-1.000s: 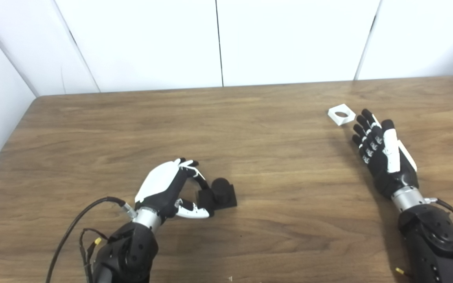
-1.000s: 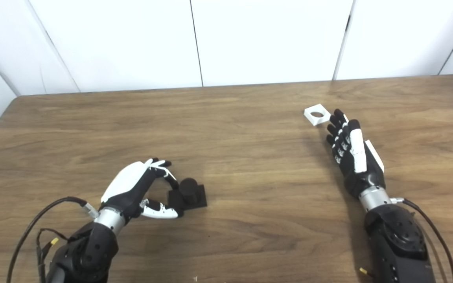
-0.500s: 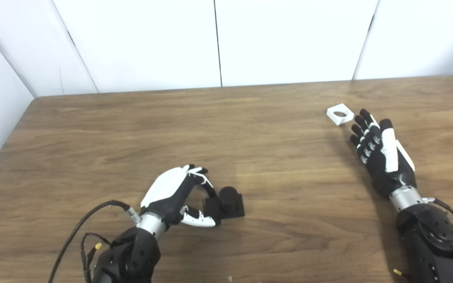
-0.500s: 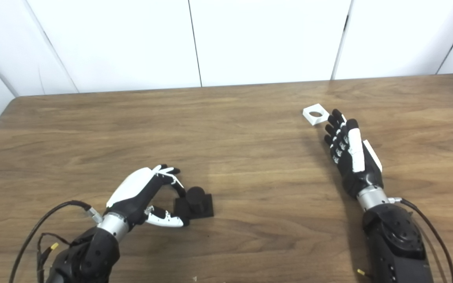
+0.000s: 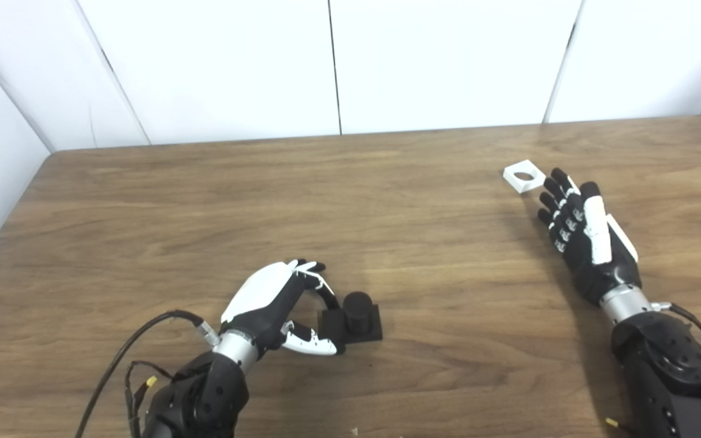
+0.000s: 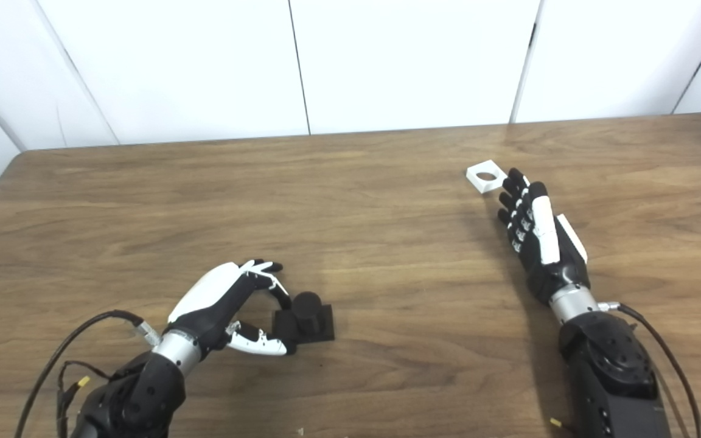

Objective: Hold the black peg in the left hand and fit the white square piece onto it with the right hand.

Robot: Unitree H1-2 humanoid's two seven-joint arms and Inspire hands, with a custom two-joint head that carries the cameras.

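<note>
The black peg [image 5: 357, 306], a short cylinder on a square base, stands upright on the wooden table [image 5: 350, 201] at the near left. My left hand [image 5: 268, 298] is curled at the base's left corner, fingers and thumb straddling it without gripping while the base rests on the table. The white square piece [image 5: 524, 177], with a round hole, lies flat at the far right. My right hand [image 5: 585, 234] is open, fingers stretched out flat, their tips just short of the piece's near right edge without touching it.
White wall panels [image 5: 332, 61] stand behind the table's far edge. A black cable [image 5: 125, 340] loops from my left forearm near the front edge. Bare wood stretches between the two hands.
My left hand and the black peg have slid together to the right and nearer to me. My right hand has crept up-left toward the white piece. The view shifted slightly.
</note>
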